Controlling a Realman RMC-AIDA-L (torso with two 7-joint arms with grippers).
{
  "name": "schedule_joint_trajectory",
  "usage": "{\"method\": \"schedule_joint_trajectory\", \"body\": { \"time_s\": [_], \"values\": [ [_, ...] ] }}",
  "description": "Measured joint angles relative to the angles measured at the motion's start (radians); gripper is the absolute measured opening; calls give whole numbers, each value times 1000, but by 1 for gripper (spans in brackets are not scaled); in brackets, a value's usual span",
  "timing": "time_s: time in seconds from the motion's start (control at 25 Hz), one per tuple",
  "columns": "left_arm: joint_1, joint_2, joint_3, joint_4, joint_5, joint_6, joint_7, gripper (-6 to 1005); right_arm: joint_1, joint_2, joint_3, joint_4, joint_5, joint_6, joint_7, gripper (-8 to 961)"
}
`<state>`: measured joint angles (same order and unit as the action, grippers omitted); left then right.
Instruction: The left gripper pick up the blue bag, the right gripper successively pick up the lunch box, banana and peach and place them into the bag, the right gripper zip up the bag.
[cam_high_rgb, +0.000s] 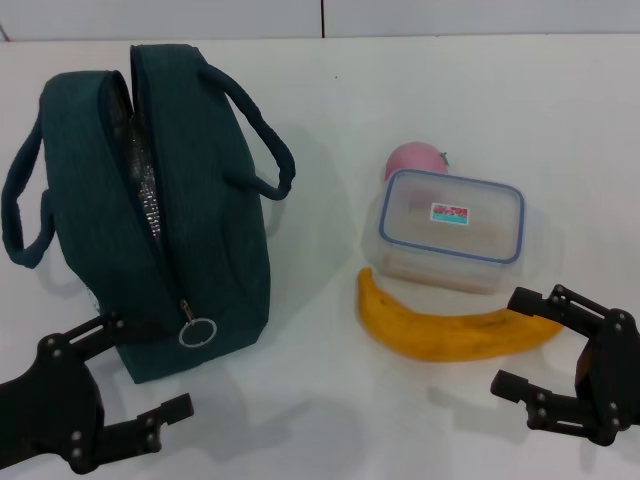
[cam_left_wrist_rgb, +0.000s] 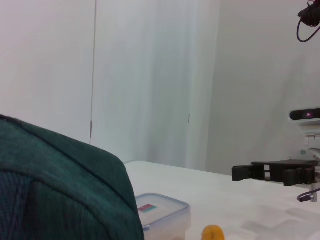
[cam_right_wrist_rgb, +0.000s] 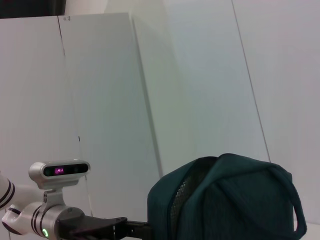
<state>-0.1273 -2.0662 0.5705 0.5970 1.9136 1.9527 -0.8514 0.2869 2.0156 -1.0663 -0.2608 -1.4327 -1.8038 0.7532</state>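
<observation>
Two tools are in view, and neither holds anything. The left tool (cam_high_rgb: 128, 372) sits at the near corner of the bag (cam_high_rgb: 150, 200), jaws spread wide, one finger close against the bag's lower end. The right tool (cam_high_rgb: 520, 345) waits near the banana's tip, well to the right of the bag, jaws likewise wide.

The step in hand appears to be the first one: the left tool taking hold of the bag. The bag stands upright on the table (cam_high_rgb: 330, 420), zip open along the top, silver lining showing in the gap. Its zip pull ring (cam_high_rgb: 196, 331) hangs at the near end. A sound grip would close on the fabric edge or a handle (cam_high_rgb: 258, 130), leaving the opening wide for loading. Squeezing both sides together would narrow the mouth.

To the right of the bag lie the lunch box (cam_high_rgb: 452, 230), the banana (cam_high_rgb: 450, 328) in front of it and touching or nearly so, and the peach (cam_high_rgb: 414, 160) behind it, partly hidden. The banana lies between the right tool and the lunch box; approach from above would likely avoid nudging it.
</observation>
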Motion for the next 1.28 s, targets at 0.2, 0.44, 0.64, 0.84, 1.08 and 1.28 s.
{"method": "schedule_joint_trajectory", "body": {
  "time_s": [0.2, 0.44, 0.64, 0.84, 1.08, 1.28],
  "values": [
    [0, 0, -4, -1, -4, 20, -12, 840, 0, 0, 1, 0, 0, -2, 1, 857],
    [0, 4, -4, 3, -27, 39, -63, 839, 0, 0, 2, 0, 0, -3, 2, 857],
    [-5, 45, -3, 7, -187, 60, -388, 838, 0, 0, 1, 0, 0, -3, 5, 857],
    [-26, 100, -14, 28, -275, 59, -671, 837, 0, 0, 0, 0, 0, -2, 7, 857],
    [-70, 122, -101, 88, -281, 60, -869, 836, 0, 0, -3, 1, 0, 1, 9, 857],
    [-108, 147, -137, 184, -240, -16, -1071, 835, 6, 0, -4, 3, 0, 1, 10, 857]
  ]
}}
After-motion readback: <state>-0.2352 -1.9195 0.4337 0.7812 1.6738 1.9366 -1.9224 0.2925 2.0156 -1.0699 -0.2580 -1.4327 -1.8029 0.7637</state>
